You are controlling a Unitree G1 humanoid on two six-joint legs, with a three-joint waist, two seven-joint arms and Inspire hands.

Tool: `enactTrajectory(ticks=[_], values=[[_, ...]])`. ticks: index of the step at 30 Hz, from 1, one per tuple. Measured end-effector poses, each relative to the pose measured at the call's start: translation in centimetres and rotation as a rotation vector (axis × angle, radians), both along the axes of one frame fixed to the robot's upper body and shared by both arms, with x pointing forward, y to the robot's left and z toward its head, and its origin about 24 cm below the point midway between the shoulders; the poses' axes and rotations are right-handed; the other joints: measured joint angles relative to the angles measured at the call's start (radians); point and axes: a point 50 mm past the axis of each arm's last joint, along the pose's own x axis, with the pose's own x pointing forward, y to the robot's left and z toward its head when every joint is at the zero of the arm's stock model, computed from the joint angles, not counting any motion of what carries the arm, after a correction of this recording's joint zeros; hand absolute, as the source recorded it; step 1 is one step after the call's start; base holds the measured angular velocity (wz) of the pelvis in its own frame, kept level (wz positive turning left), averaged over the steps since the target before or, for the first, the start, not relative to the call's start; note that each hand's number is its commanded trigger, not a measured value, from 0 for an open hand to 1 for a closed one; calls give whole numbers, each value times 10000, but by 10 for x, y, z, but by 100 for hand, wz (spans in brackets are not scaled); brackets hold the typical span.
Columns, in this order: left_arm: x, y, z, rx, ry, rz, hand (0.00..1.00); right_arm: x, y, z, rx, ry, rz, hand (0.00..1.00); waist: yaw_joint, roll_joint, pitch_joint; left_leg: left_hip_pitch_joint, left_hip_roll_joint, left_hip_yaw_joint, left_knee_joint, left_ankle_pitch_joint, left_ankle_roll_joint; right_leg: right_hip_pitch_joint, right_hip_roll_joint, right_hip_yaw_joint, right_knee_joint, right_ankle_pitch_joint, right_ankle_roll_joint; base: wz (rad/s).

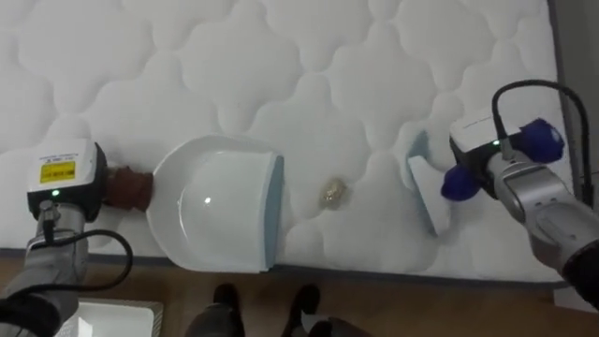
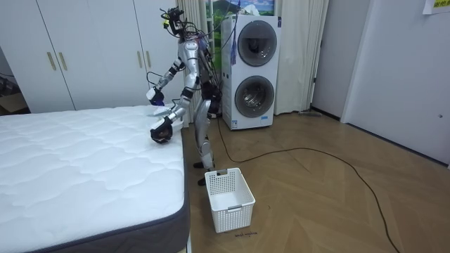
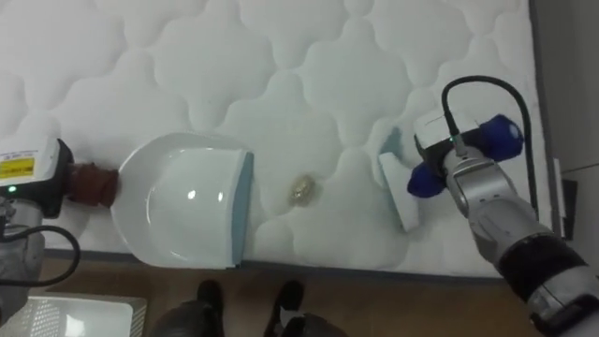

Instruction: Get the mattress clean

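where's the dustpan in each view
Left eye view: dustpan lower centre-left, at the mattress edge.
Right eye view: dustpan lower left, same edge.
Room view: too small to tell beside the robot at the mattress.
Shared landmark: crumpled scrap just off its lip in both eye views.

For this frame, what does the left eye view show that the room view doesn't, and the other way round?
Left eye view: a small crumpled scrap lying on the mattress between a white dustpan at the left hand and a brush at the right hand. Room view: a white basket on the floor by the bed, stacked laundry machines, wardrobe doors. Both: the quilted mattress, with the robot at its edge.
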Motion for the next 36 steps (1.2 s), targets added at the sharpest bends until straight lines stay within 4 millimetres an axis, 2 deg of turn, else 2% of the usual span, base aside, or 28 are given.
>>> enactTrajectory(ticks=[4, 14, 16, 20, 25, 28, 36], values=[[1, -2, 0, 69, 164, -91, 100, 0, 2, -1, 265, 278, -207, 100, -15, 36, -39, -1, -41, -6, 31, 3, -5, -1, 9, -13, -2, 0, 0, 0], [1, -6, -3, -72, 282, -132, 100, 0, 14, -3, 782, 692, -323, 100, -23, 28, -66, 97, 6, 0, 75, 3, -7, 99, 24, -10, -21, 3, -6, 0], [1, -6, -4, -93, 399, -95, 100, -3, 20, -5, 1400, 945, -336, 100, -28, 28, -115, 123, -14, 6, -20, 6, -13, 133, 33, -3, -45, 3, -5, 0], [-1, -6, -6, -92, 475, -82, 100, -9, 33, -12, 3094, 1553, -427, 100, -20, 46, -115, 127, 7, -2, 35, 9, -16, 148, 48, -10, -53, 4, -6, 0], [-6, -1, -11, 114, 770, 32, 100, -16, 55, -23, 4653, 2845, -269, 100, -6, 235, -91, 119, 18, -59, 78, 8, -17, 143, 20, -37, -7, 4, -8, 0], [-8, 0, -13, 152, 865, 49, 100, -19, 62, -26, 5223, 3365, -210, 100, 7, 351, -99, 107, -6, -55, 2, 8, -15, 117, -8, -31, 19, 2, -4, 0], [-15, 6, -16, 370, 1092, 200, 100, -26, 67, -34, 5673, 4182, -310, 100, 64, 364, -103, 103, -15, -27, 17, 9, -16, 74, -3, -9, -23, -9, 5, 0]])
